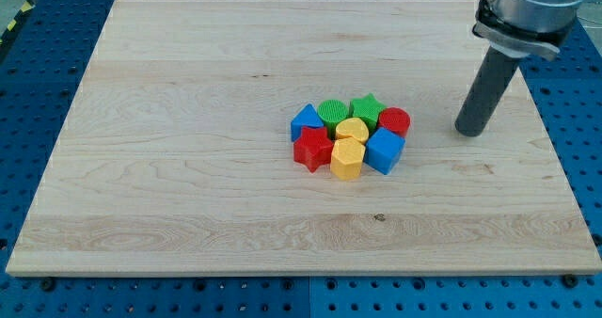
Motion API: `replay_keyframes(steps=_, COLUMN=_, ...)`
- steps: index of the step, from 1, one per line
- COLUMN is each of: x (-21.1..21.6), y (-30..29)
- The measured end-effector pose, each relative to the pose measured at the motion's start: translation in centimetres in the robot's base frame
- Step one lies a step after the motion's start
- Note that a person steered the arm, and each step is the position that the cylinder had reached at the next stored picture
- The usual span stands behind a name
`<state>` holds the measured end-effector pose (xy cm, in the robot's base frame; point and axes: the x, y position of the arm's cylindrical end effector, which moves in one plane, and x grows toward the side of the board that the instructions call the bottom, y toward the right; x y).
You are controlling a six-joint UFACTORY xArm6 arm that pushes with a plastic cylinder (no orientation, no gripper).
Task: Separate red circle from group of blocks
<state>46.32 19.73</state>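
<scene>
No brand, label or writing can be read anywhere in the view. The arm (527, 7) enters at the view's top right and is cut off by the frame, so only its grey collar and the dark rod (487, 87) below it show. My tip (469, 131) rests on the board (188, 167) as a bare rod end, with nothing to open or close and nothing held; it touches no block. It stands to the view's right of the cluster, with a clear strip of wood between it and the red circle (395, 121), the nearest block. The red circle sits at the right edge of the group, touching the green star (368, 108) on its left and the blue cube (385, 151) below it. The other blocks are packed tight: a green circle (332, 112), a blue triangle (305, 121), a red star (312, 149), a yellow heart (353, 129) half hidden in the middle, and a yellow hexagon (346, 159) at the front. Where the inner blocks meet is hard to make out. Their tops look ribbed, like printed plastic. The board is pale wood with fine grain and a small dark knot near the bottom. It lies on a blue perforated table (38, 73), which is cut off on all sides.
</scene>
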Motion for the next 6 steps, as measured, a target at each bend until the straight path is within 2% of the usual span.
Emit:
replay_keyframes(steps=2, x=1.9, y=-6.8)
replay_keyframes(steps=3, x=-0.7, y=-11.3)
replay_keyframes(steps=4, x=-4.2, y=-13.5)
replay_keyframes(steps=6, x=-4.7, y=-12.5)
